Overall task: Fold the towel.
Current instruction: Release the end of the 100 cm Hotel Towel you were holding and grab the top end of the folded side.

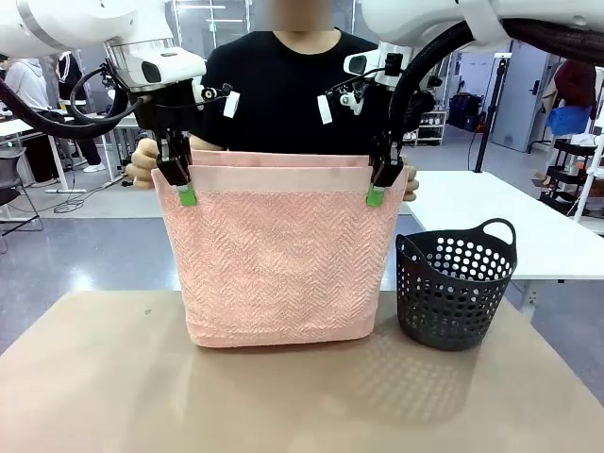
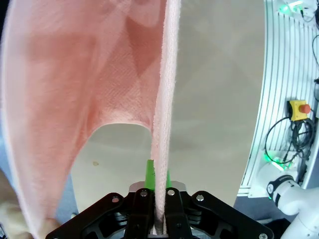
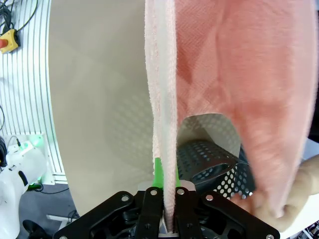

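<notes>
The pink towel (image 1: 274, 264) hangs doubled over the table, its fold just touching the tabletop. My left gripper (image 1: 187, 195) is shut on the near layer's top left corner. My right gripper (image 1: 376, 196) is shut on its top right corner. The person's hands (image 1: 143, 162) hold the far layer's top corners just behind my grippers. In the left wrist view the towel (image 2: 162, 124) runs edge-on up from between the green pads (image 2: 149, 174). The right wrist view shows the same edge of the towel (image 3: 162, 114) clamped between the green pads (image 3: 157, 174), with a hand (image 3: 279, 199) at lower right.
A dark perforated basket (image 1: 455, 288) stands on the table right of the towel, also seen in the right wrist view as a basket (image 3: 209, 162). The tan tabletop (image 1: 113, 377) spreads in front. A white table (image 1: 510, 217) lies behind at right.
</notes>
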Tool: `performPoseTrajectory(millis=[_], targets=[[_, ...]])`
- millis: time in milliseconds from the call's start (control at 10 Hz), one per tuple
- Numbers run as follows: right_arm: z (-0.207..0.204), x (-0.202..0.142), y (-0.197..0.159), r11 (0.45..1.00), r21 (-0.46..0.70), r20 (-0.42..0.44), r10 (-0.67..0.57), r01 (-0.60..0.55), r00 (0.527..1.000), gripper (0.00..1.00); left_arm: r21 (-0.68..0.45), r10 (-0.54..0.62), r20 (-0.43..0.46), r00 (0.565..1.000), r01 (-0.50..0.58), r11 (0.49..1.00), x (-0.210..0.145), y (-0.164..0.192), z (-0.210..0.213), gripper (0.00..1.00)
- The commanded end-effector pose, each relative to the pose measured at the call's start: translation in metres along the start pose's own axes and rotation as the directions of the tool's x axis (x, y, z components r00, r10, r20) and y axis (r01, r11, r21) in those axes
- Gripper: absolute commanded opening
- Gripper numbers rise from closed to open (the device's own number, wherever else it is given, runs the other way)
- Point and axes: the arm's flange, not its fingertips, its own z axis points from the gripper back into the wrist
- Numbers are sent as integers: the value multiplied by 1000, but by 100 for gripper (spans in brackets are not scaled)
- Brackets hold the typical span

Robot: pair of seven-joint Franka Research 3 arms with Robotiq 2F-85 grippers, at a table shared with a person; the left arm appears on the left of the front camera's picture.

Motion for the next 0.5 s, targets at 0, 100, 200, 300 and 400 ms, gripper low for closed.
performPoseTrajectory(millis=[0,100,200,300,400], targets=[[0,-1,0,1000,1,-1,-2,2,1000,0,0,-3,-1,1000,3,1000,-1,0,1,0],[0,-1,0,1000,1,-1,-2,2,1000,0,0,-3,-1,1000,3,1000,-1,0,1,0],[0,-1,0,1000,1,-1,-2,2,1000,0,0,-3,-1,1000,3,1000,-1,0,1,0],[0,-1,0,1000,1,-1,-2,2,1000,0,0,-3,-1,1000,3,1000,-1,0,1,0],[0,-1,0,1000,1,-1,-2,2,1000,0,0,-3,-1,1000,3,1000,-1,0,1,0]])
